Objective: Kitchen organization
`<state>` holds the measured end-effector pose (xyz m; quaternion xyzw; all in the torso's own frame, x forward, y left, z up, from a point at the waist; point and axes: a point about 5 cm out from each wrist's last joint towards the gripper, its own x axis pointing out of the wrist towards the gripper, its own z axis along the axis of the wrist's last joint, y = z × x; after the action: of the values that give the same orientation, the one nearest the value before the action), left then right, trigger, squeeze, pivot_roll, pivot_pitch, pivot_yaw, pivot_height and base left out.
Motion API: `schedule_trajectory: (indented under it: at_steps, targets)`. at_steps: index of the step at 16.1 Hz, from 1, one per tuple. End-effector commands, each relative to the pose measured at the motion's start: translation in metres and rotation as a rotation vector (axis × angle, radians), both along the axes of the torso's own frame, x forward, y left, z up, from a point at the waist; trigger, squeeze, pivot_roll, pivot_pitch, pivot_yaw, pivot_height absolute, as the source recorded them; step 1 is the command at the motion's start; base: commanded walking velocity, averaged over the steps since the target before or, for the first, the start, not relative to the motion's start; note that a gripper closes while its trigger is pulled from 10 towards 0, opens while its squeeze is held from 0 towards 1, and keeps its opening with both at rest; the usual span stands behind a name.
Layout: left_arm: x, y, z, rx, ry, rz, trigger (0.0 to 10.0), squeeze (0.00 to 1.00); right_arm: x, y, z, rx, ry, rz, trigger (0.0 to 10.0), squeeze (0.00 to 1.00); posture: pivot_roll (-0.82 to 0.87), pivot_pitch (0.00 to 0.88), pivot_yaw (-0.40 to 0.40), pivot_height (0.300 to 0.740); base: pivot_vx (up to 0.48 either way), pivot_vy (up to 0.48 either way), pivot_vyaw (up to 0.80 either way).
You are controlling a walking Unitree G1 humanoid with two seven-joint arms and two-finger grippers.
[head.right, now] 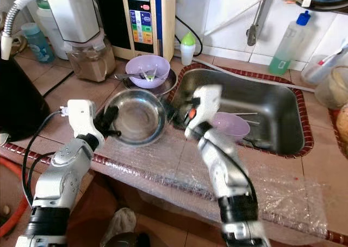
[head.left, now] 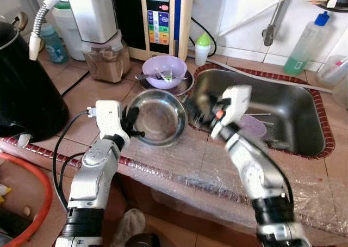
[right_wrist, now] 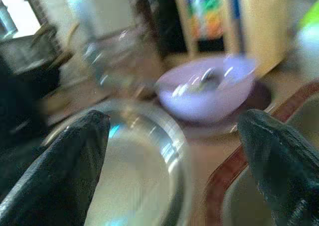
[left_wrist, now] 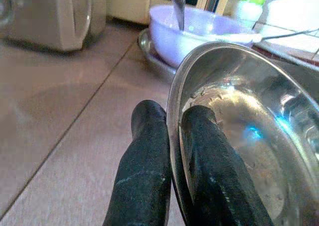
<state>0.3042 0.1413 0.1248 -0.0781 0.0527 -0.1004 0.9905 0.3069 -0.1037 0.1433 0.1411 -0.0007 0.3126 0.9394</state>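
A steel bowl [head.left: 160, 118] sits tilted on the tiled counter, left of the sink [head.left: 304, 113]. My left gripper [head.left: 134, 124] is shut on the bowl's left rim, one finger [left_wrist: 214, 171] inside and the other outside. My right gripper [head.left: 197, 110] stands open at the bowl's right rim, its fingertips [right_wrist: 75, 151] spread wide, blurred. Behind the steel bowl a lilac bowl [head.left: 164, 71] holding a spoon rests on a steel plate. Another lilac bowl [head.left: 251, 126] lies in the sink.
A blender jar [head.left: 106, 59], a water machine [head.left: 160, 18] and a small green-capped bottle [head.left: 202, 48] line the back. A black pot [head.left: 24, 94] stands at far left. A soap bottle [head.left: 305, 45] stands behind the sink. Plastic wrap covers the front counter [head.left: 217, 171].
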Motion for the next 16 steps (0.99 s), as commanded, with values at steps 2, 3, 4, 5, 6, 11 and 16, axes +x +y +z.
schedule_trajectory:
  at_steps: [2, 3, 4, 5, 6, 11, 16]
  targets:
    - [0.005, 0.005, 0.008, 0.004, -0.049, 0.028, 0.0, 0.00, -0.004, 0.002, 0.004, -0.005, 0.001, 0.083, 10.0, 0.00, 0.04, 0.000, 0.028, 0.740, 0.000, 0.000, 0.00]
    - [0.005, 0.005, 0.008, 0.004, -0.049, 0.028, 0.0, 0.00, -0.004, 0.002, 0.004, -0.005, 0.001, 0.083, 10.0, 0.00, 0.04, 0.000, 0.028, 0.740, 0.000, 0.000, 0.00]
    - [0.005, 0.005, 0.008, 0.004, -0.049, 0.028, 0.0, 0.00, -0.004, 0.002, 0.004, -0.005, 0.001, 0.083, 10.0, 0.00, 0.04, 0.000, 0.028, 0.740, 0.000, 0.000, 0.00]
    - [0.005, 0.005, 0.008, 0.004, -0.049, 0.028, 0.0, 0.00, -0.004, 0.002, 0.004, -0.005, 0.001, 0.083, 10.0, 0.00, 0.04, 0.000, 0.028, 0.740, 0.000, 0.000, 0.00]
    - [0.006, 0.005, 0.009, 0.002, -0.055, 0.027, 0.0, 0.00, -0.004, 0.002, 0.003, -0.007, 0.005, 0.087, 10.0, 0.00, 0.04, 0.000, 0.028, 0.740, 0.000, 0.000, 0.00]
    - [0.003, -0.008, 0.025, -0.072, -0.167, -0.049, 0.0, 0.00, 0.014, 0.011, -0.027, -0.100, 0.158, 0.007, 2.8, 0.00, 0.05, 0.000, 0.017, 0.740, 0.000, 0.000, 0.00]
    - [0.002, -0.010, 0.029, -0.097, -0.196, -0.066, 0.0, 0.00, 0.024, 0.009, -0.025, -0.042, 0.187, -0.045, 0.0, 0.00, 0.06, 0.000, 0.014, 0.740, 0.000, 0.000, 0.00]
